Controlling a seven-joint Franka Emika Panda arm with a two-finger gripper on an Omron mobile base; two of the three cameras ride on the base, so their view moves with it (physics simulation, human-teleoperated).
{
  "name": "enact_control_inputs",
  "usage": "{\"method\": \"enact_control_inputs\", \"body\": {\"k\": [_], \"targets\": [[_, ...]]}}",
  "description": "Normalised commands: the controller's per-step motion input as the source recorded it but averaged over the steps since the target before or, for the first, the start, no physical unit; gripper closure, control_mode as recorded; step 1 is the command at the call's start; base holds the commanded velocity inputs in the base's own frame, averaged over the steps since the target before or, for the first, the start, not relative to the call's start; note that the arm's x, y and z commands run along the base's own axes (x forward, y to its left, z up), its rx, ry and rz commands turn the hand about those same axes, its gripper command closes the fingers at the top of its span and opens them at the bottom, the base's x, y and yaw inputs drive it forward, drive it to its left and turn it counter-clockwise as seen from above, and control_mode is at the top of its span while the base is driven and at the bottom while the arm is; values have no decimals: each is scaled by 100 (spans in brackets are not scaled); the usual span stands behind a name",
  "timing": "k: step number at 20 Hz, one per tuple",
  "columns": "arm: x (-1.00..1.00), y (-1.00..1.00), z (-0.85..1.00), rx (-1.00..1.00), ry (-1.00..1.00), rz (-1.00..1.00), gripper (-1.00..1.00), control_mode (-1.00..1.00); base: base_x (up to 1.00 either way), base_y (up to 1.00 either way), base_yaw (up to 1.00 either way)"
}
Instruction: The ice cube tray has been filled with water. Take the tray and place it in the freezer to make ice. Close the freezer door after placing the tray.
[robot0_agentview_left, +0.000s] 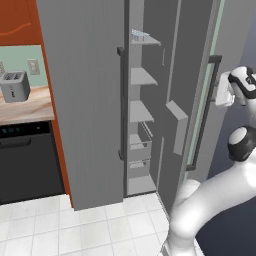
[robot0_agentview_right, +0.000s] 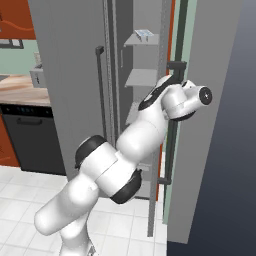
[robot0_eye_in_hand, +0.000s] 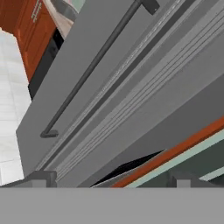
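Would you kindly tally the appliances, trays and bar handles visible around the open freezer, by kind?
Fridge: 1
Dishwasher: 1
Toaster: 1
Ice cube tray: 1
Bar handles: 2, one on the closed door, one on the open freezer door
Total: 6

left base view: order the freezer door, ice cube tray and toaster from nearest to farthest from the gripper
1. The freezer door, standing open right beside the hand at the right edge; the gripper is open at the door's edge.
2. The ice cube tray, on the top freezer shelf, up and left.
3. The toaster, on the counter at the far left.
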Motion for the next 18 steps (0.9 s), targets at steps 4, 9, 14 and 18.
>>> {"method": "enact_control_inputs", "body": {"k": [4, 9, 14, 18], "targets": [[30, 0, -6, 0, 5, 7, -100, -100, 0, 0, 0], [34, 0, -9, 0, 3, 6, -100, -100, 0, 0, 0], [39, 0, -11, 0, 2, 5, -100, -100, 0, 0, 0], [42, 0, -13, 0, 1, 4, -100, -100, 0, 0, 0]]}}
